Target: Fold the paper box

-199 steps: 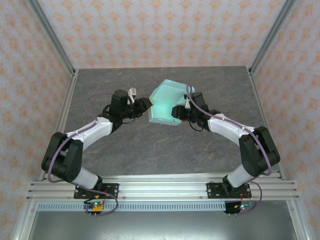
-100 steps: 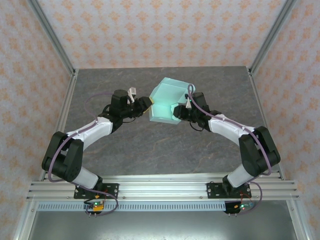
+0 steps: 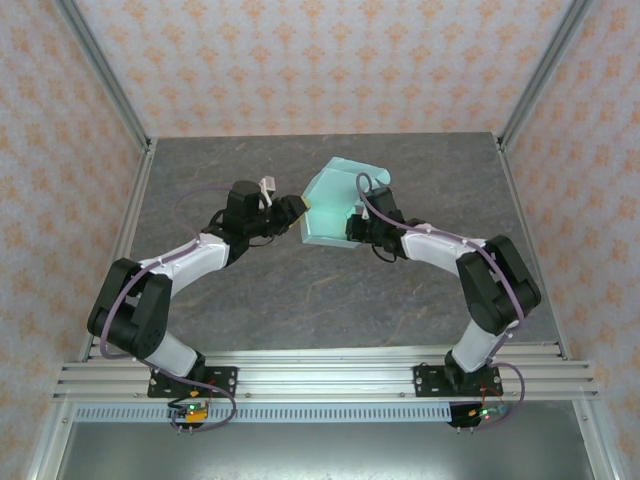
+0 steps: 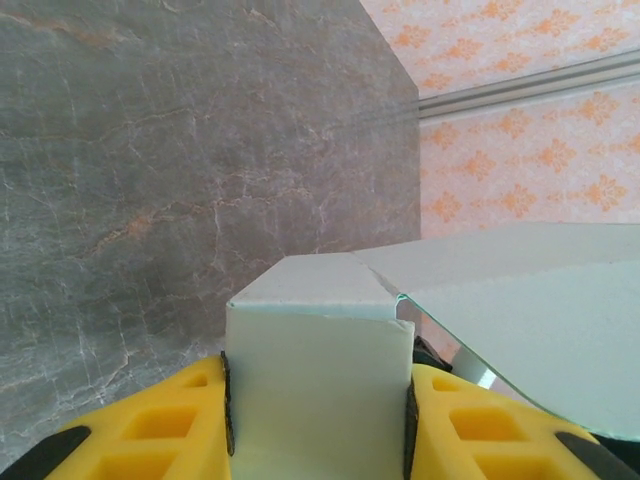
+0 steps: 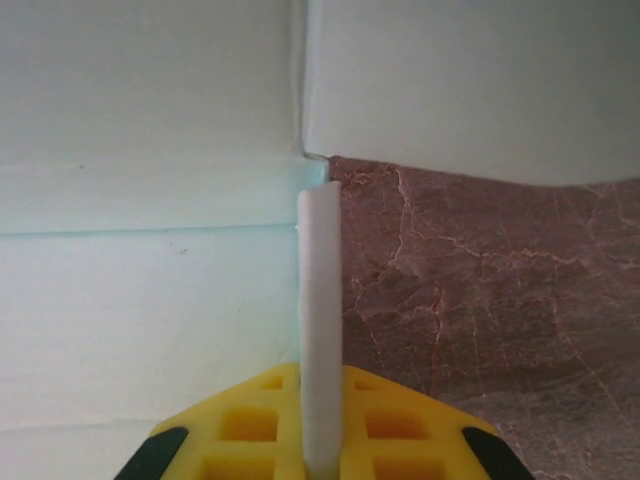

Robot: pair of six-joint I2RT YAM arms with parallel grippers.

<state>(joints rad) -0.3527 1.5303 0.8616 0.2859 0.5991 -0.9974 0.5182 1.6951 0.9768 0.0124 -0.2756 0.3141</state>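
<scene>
Over the far middle of the grey tabletop (image 3: 300,300), the paper box (image 3: 328,200) hangs half-formed between the two arms, its mint panels tilted. The left pincer (image 3: 296,212) clamps a folded wall section between its yellow fingers (image 4: 160,420). The right pincer (image 3: 350,228) is pinched tight on a thin flap, seen edge-on in its wrist view.

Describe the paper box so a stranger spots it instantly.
Find the grey marble table. Above its middle, pinched between the left claw and the right claw, is the paper box: pale mint-green, partly folded card against black-and-yellow claws.
</scene>
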